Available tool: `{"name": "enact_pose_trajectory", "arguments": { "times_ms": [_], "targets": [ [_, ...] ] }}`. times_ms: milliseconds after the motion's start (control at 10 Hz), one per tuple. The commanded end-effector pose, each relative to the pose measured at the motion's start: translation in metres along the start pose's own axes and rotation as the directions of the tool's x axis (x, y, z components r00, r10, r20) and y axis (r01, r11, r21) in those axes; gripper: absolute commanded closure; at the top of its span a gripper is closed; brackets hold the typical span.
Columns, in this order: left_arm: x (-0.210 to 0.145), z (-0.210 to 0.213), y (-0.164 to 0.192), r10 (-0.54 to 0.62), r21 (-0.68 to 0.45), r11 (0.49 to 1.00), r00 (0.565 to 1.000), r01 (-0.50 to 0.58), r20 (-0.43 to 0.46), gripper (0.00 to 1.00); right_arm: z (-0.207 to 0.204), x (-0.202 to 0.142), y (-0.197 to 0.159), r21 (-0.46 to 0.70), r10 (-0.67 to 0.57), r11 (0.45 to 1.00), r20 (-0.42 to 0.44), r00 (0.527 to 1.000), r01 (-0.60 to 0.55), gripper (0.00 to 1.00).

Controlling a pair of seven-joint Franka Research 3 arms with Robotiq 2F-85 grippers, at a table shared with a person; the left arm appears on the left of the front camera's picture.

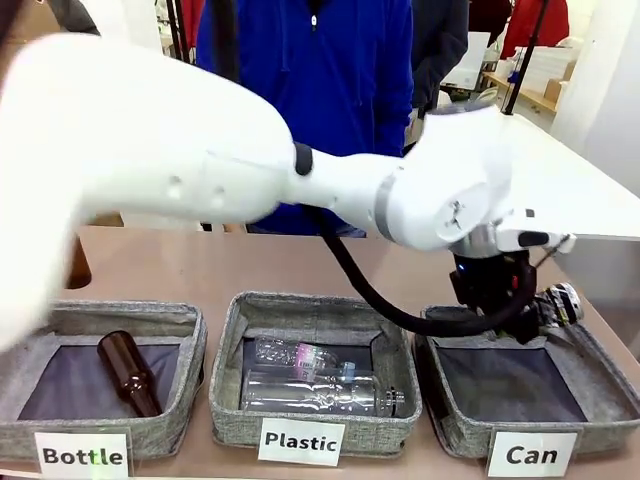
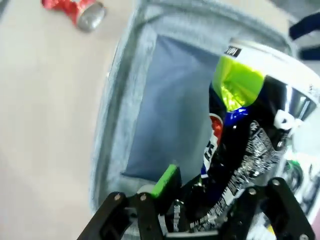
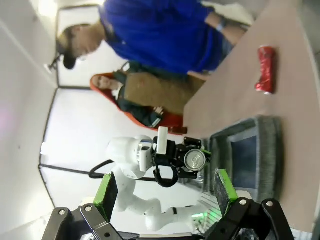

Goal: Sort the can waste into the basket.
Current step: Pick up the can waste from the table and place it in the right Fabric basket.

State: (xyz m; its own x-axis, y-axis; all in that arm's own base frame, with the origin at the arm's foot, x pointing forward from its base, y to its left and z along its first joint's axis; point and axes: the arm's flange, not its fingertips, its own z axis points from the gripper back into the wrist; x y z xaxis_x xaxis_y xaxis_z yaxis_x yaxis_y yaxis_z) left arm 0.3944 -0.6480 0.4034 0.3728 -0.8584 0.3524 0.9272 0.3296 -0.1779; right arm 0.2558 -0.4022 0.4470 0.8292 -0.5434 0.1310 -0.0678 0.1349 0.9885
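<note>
Left arm is reaching across to the right end of the table. My left gripper [image 2: 222,195] is clamped on the black can [image 2: 245,150], with one green pad [image 2: 167,180] pressed against its dented side. The can lies tilted in the grip, its rim pointing away from the wrist. The grip sits on the crumpled waist, probably because that is the narrowest part and gives the pads flat faces to bite on.

The can hangs over the basket [image 2: 107,130] with the "Can" label, at the table's front right corner. It is above the far rim and inner floor and touches no fabric. I am bringing it in low over the far rim so that it falls onto the dark lining and not onto the wall. The basket floor under it looks bare.

The red can [image 2: 74,10] lies on its side on the bare table outside the basket, off toward the person's edge. It is well apart from the gripper. Half the job is still to do.

My right gripper [image 3: 165,195] has its jaws apart with nothing between them. It is held back off the work, which leaves the left arm room.

The middle bin [image 1: 310,300] holds clear plastic bottles [image 1: 320,385] and the left bin [image 1: 100,318] holds a brown bottle [image 1: 128,372]. Neither is my concern.

Next move, as I judge it, is to open the left jaws over the lining. The risk is that the tilted can clips the far rim and rolls out.
</note>
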Motion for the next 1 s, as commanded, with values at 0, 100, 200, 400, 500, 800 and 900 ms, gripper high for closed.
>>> {"name": "enact_pose_trajectory", "arguments": {
  "times_ms": [0,100,200,400,500,800,900],
  "targets": [
    [0.033,-0.023,-0.002,0.004,0.078,0.997,0.999,-0.008,0.041,0.7,0.005,0.019,-0.021,0.016,0.068,0.998,-0.043,0.997,-0.067,0.0],
    [0.037,-0.032,0.002,0.013,0.077,0.997,1.0,-0.014,0.009,0.7,0.005,0.021,-0.027,0.032,0.055,0.998,-0.014,0.998,-0.055,0.0],
    [0.011,-0.017,-0.005,-0.012,0.024,1.0,1.0,0.011,0.02,0.7,0.01,0.008,-0.009,-0.009,0.023,1.0,-0.009,1.0,-0.023,0.0],
    [0.011,-0.017,-0.005,-0.012,0.024,1.0,1.0,0.011,0.02,0.7,0.01,0.008,-0.009,-0.009,0.023,1.0,-0.009,1.0,-0.023,0.0],
    [0.011,-0.017,-0.005,-0.012,0.024,1.0,1.0,0.011,0.02,0.7,0.01,0.008,-0.009,-0.009,0.023,1.0,-0.009,1.0,-0.023,0.0],
    [0.015,-0.026,-0.003,-0.024,0.043,0.999,0.999,0.022,0.029,0.0,0.01,0.008,-0.009,-0.009,0.023,1.0,-0.009,1.0,-0.023,0.0],
    [0.015,-0.025,-0.004,-0.022,0.035,0.999,0.999,0.021,0.027,0.0,0.01,0.008,-0.009,-0.009,0.023,1.0,-0.009,1.0,-0.023,0.0]
  ]
}}
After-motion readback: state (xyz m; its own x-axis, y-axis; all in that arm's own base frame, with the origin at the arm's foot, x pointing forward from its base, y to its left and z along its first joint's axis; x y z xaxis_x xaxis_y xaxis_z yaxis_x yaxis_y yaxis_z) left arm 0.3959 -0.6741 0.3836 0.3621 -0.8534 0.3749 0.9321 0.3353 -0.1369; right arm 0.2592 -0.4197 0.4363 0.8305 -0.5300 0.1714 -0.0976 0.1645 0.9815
